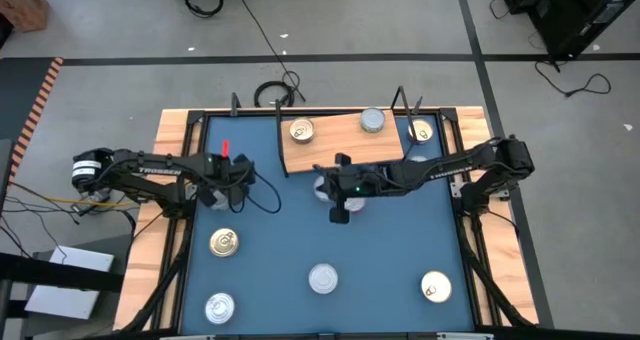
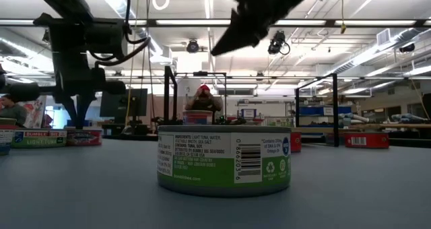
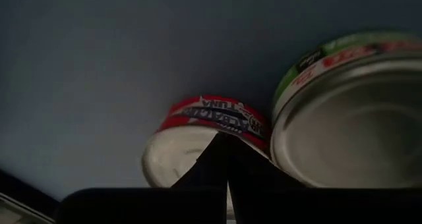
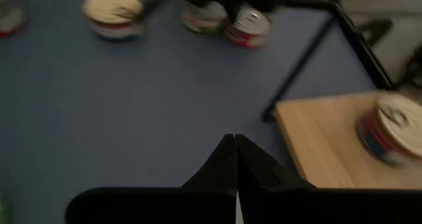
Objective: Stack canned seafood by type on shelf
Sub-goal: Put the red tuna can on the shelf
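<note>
1. Blue table top [image 1: 300, 230]: we count loose tins, some gold-lidded [image 1: 224, 243].
2. Light-wood shelf [image 1: 340, 140] at the far edge carries two tins.
3. Left gripper [image 1: 232, 192]: fingers closed, empty, over two tins [image 3: 211, 141].
4. Right gripper [image 1: 340, 208]: fingers closed, empty, raised beside the shelf.
5. Room: grey floor, cables, ceiling lights.

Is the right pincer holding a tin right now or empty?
Empty: in its wrist view the right pincer's fingers are shut together, nothing between them, above bare blue table.
</note>
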